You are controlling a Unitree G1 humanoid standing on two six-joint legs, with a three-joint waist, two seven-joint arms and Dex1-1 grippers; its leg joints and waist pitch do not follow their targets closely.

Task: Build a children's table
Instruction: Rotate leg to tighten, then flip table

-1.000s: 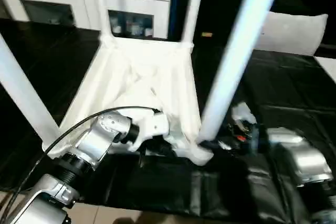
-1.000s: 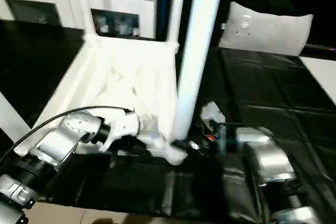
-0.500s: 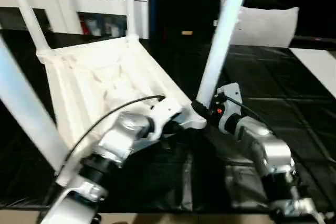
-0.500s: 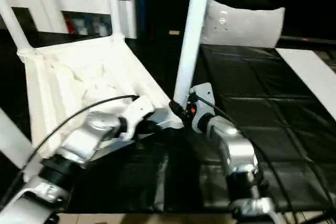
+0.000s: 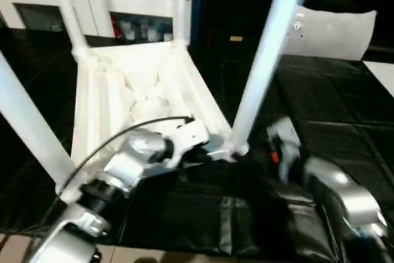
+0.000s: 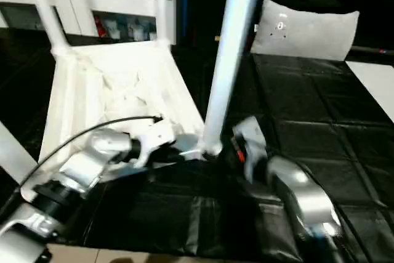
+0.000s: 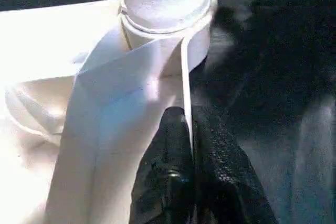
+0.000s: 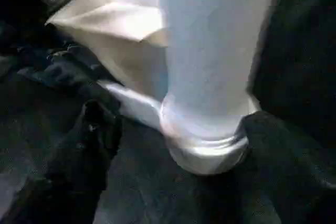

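The tabletop (image 5: 138,100) lies upside down on a black sheet (image 5: 345,109), ribbed underside up, and everything else is placed from it. At its nearest edge, the left gripper (image 7: 189,156) is pinched together on the thin white rim, one black finger (image 7: 168,145) on each side of the plastic, just beside the near right corner socket (image 7: 168,19). A black cable (image 5: 111,137) runs along the silver left forearm (image 5: 132,158) toward that grip.

In that same near right corner a white leg (image 5: 265,66) stands seated in its socket, leaning slightly away from the tabletop. The right gripper (image 8: 173,129) sits just beside the corner on the side away from the tabletop, its fingers (image 8: 89,145) spread apart with the leg's base between them, clamped on nothing.

At the near left corner another leg (image 5: 24,121) rises. Two more legs (image 5: 64,10) stand at the far corners (image 5: 181,4).

Beyond the tabletop's far edge stands a white cabinet (image 5: 92,4) with glass doors; beyond its far right, a grey pillow (image 5: 332,32) rests on the sheet.
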